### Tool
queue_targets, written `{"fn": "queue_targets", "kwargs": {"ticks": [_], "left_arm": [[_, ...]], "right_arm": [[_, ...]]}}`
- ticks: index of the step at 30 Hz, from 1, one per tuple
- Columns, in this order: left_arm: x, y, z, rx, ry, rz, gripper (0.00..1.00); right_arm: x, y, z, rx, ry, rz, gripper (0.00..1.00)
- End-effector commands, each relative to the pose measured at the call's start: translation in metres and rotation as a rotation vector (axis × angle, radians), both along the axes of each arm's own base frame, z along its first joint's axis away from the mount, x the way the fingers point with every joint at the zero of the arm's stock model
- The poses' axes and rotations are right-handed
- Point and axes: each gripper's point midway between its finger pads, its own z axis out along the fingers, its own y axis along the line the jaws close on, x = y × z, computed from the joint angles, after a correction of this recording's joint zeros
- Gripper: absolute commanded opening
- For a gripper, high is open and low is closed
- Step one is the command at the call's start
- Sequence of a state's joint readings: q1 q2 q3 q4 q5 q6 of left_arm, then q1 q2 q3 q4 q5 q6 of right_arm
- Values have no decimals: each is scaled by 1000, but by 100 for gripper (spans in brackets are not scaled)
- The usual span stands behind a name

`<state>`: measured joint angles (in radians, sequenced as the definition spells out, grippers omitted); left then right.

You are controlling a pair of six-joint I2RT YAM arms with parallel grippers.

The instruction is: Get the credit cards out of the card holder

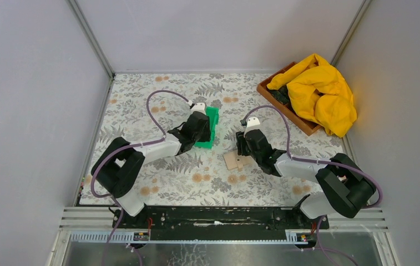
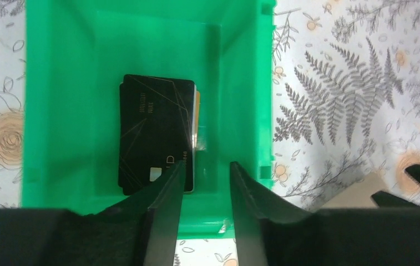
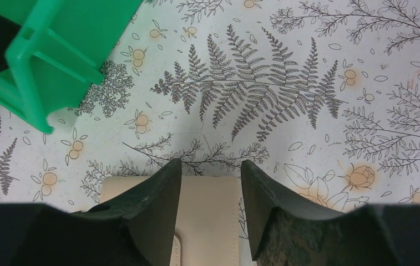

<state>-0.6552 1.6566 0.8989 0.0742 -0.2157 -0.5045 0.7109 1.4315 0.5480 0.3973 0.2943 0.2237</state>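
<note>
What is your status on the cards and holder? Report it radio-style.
Left gripper open over green bin. Right gripper open over card holder. Credit cards stacked in bin, black one on top. Holder's inside not visible.

green bin (image 1: 213,119) directly under the left claw (image 2: 207,164); wooden tray (image 1: 282,109) holding yellow cloth (image 1: 321,91) well beyond the right claw (image 3: 211,162), rightward.

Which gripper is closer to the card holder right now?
Right. The right gripper hangs over the card holder; the left gripper is over the green bin with the cards inside.
</note>
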Motion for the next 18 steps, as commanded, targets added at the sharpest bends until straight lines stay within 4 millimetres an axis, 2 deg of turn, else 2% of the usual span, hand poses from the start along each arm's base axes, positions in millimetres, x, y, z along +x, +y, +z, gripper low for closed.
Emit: {"fn": "queue_targets", "kwargs": {"ticks": [1, 4, 7, 9, 13, 16, 18], "left_arm": [[22, 5, 27, 54, -98, 55, 55], [30, 14, 47, 119, -150, 64, 72], [42, 17, 72, 145, -207, 35, 76], [50, 21, 80, 161, -216, 26, 77], [66, 44, 78, 242, -205, 39, 72], [73, 65, 75, 312, -217, 76, 58], [77, 74, 73, 315, -217, 86, 56]], "right_arm": [[11, 7, 15, 29, -54, -6, 52], [10, 7, 16, 31, -55, -4, 53], [10, 7, 17, 36, -56, -2, 53], [10, 7, 18, 37, -57, -4, 53], [10, 6, 17, 33, -57, -6, 54], [12, 6, 15, 20, -51, -12, 54], [12, 4, 13, 2, -42, -15, 54]]}}
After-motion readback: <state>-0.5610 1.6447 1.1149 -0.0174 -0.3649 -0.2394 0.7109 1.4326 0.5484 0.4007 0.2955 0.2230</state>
